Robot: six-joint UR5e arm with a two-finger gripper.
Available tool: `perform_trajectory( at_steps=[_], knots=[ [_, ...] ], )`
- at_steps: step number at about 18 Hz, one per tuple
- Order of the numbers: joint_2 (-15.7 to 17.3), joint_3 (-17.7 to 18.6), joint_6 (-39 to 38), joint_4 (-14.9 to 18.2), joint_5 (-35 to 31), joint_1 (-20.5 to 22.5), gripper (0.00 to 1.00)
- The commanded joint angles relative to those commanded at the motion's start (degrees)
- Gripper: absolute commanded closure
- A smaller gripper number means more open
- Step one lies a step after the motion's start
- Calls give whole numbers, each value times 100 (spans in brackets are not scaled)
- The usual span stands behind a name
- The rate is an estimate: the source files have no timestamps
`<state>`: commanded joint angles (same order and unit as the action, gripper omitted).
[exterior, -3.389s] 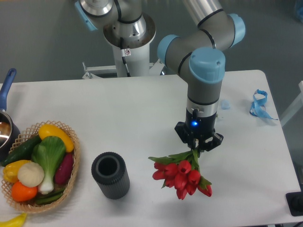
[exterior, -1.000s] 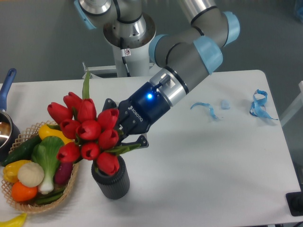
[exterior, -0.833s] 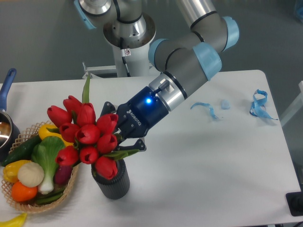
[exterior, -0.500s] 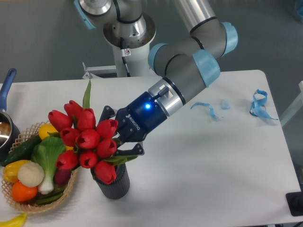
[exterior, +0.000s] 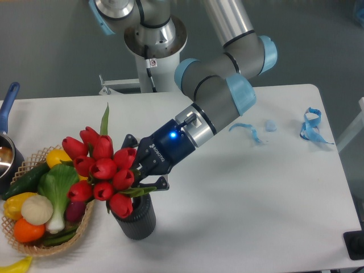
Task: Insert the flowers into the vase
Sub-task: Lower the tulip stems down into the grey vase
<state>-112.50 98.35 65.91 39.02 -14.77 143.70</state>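
Far to the left of the fingers, at the table's (exterior: 187,227) edge, sits a dark pot with a blue handle (exterior: 7,108), and next to it a wicker basket (exterior: 86,213) heaped with vegetables (exterior: 48,196): yellow peppers, a green leafy one, a white one, an orange one, a purple one. Just left of the fingers the flowers (exterior: 102,170) fan out, red tulip buds leaning over the basket's near rim, one long green leaf standing up above them. The fingers (exterior: 145,179) are pinched on the green stems right behind the buds, the arm's wrist showing a blue light. Directly below the fingers stands the vase (exterior: 136,219), dark grey and ribbed, upright on the table; the lowest bud hangs at its mouth, and whether the stems reach inside I cannot tell. Well to the right of the fingers lie scraps of blue ribbon (exterior: 310,128) on the white table.
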Motion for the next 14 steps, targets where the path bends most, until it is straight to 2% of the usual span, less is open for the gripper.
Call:
perform_trajectory(
  at_steps=[6, 14],
  knots=[
    [-211, 53, 185, 0, 0, 0, 88],
    [-290, 246, 414, 0, -9, 35, 81]
  ],
)
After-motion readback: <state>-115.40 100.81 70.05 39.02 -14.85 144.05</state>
